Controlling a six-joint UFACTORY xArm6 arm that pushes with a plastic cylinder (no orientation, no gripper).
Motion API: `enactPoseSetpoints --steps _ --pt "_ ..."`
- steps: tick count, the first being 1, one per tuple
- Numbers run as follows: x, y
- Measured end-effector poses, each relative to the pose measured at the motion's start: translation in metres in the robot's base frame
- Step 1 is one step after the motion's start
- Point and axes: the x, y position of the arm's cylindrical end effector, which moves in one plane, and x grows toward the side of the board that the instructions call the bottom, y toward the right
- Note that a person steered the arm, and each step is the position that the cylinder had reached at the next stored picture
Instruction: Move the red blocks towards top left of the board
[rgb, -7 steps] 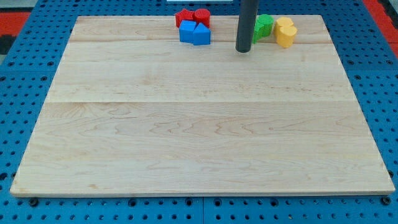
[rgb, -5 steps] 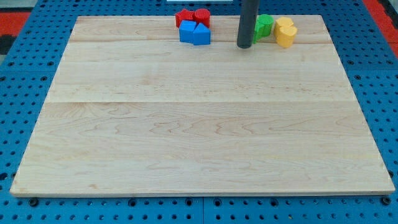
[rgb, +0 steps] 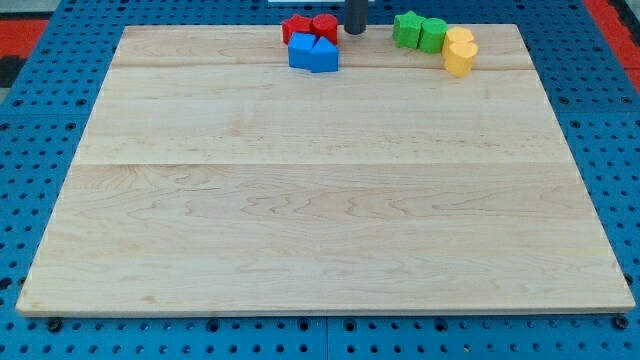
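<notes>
Pale wooden board (rgb: 320, 200) on blue pegboard. Two small red blocks (rgb: 310, 27), one star-like, one cylindrical, touching, sit at the board's top edge, centre-left, just above two blue blocks (rgb: 313, 53). Judged light, rigid, easy sliding. My tip (rgb: 355, 32) rests just right of the red cylinder (rgb: 324, 26), holding nothing; push from this right face.

Bright, even light falls from above on the pale bench (rgb: 320, 200), with no glare and no hard shadow anywhere across it. The coloured blocks along the bench's top edge cast only thin, soft shadows at their bases. Focus is sharp from edge to edge, and the bench's edges run straight, without bending at its corners.
</notes>
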Motion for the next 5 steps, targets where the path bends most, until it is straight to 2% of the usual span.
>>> enactPoseSetpoints --steps 2,3,5 --pt "0.001 -0.022" --pt "0.008 -0.104" --pt "0.028 -0.153"
